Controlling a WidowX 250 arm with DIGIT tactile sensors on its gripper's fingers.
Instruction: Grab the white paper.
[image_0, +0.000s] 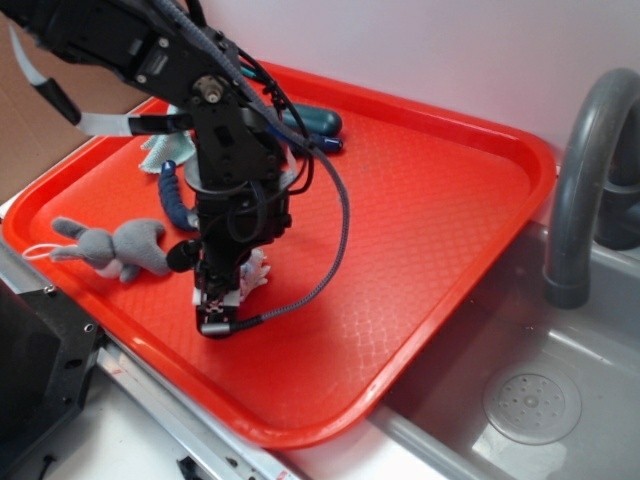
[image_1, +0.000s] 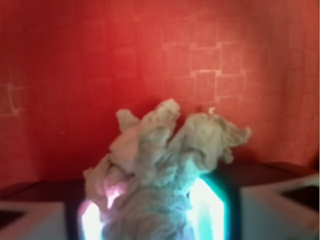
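1. The end effector (image_0: 232, 285) was clamped on the white paper (image_1: 165, 170), down at the red tray (image_0: 420, 240).
2. The paper sat near the tray's front-left part, beside the grey plush toy (image_0: 115, 248).

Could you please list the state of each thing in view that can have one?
Crumpled off-white paper wad: pinched between the gripper's fingers.
Black gripper: shut on the paper, down at the tray.
Grey plush animal: lying on its side.
Red plastic tray: flat beside the sink.

Exterior even, bright, wrist view soft, blurred, red-tinted
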